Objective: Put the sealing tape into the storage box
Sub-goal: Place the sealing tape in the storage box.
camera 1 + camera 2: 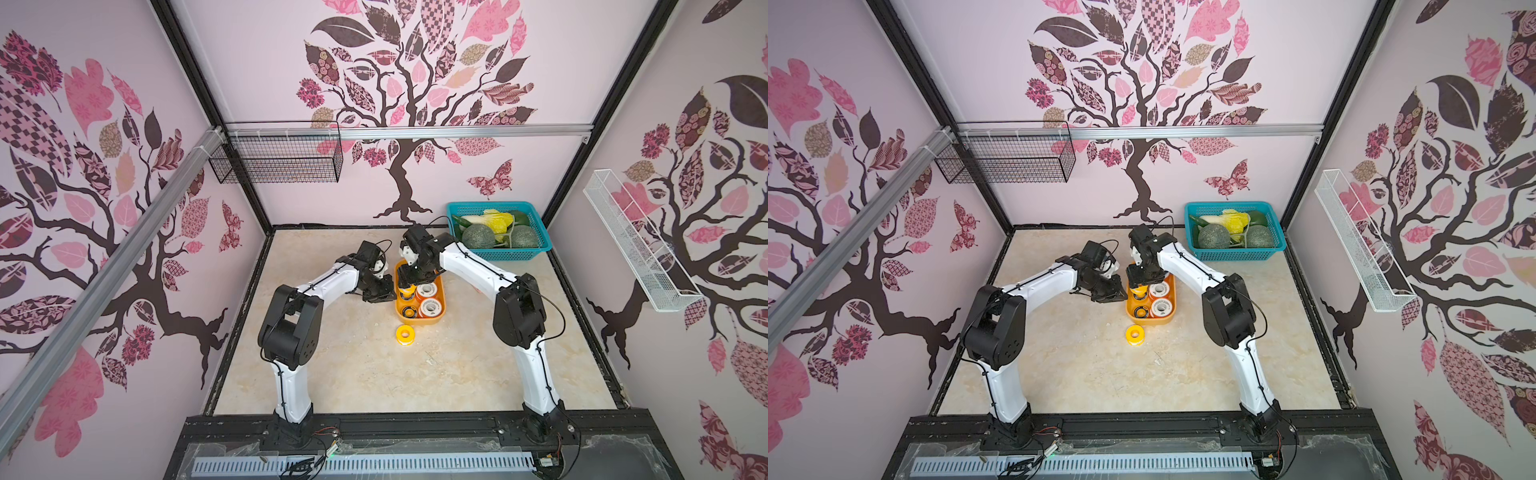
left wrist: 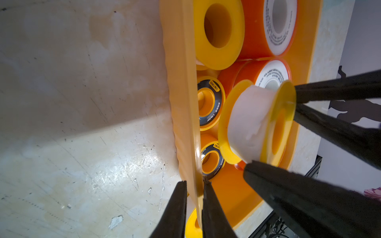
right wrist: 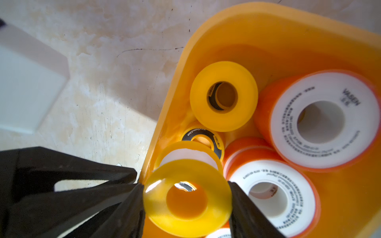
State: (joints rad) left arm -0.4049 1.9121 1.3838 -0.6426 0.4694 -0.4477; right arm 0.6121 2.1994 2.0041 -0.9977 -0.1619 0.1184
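The right pincer (image 3: pixel 186 184) is clamped on a yellow spool (image 3: pixel 185 222) of sealing tape, its two fingers pressing the round rim from opposite sides. It holds the spool over the inside of the box (image 3: pixel 268 24), above the spools lying there. The spool is probably light and stiff, a hard plastic reel with smooth, likely slippery flanges, so a grip across the rim seems the surest hold. It has two clear yellow flanges, a wide centre hole and white tape wound between. The left pincer (image 2: pixel 193 185) is shut on the box's wall, apparently steadying it. Inside lie orange-rimmed white spools (image 3: pixel 321 121), black-ringed spools (image 3: pixel 203 137) and a second yellow spool (image 3: pixel 223 95). One loose yellow spool (image 1: pixel 404 333) sits on the table (image 1: pixel 332 374), near the box.
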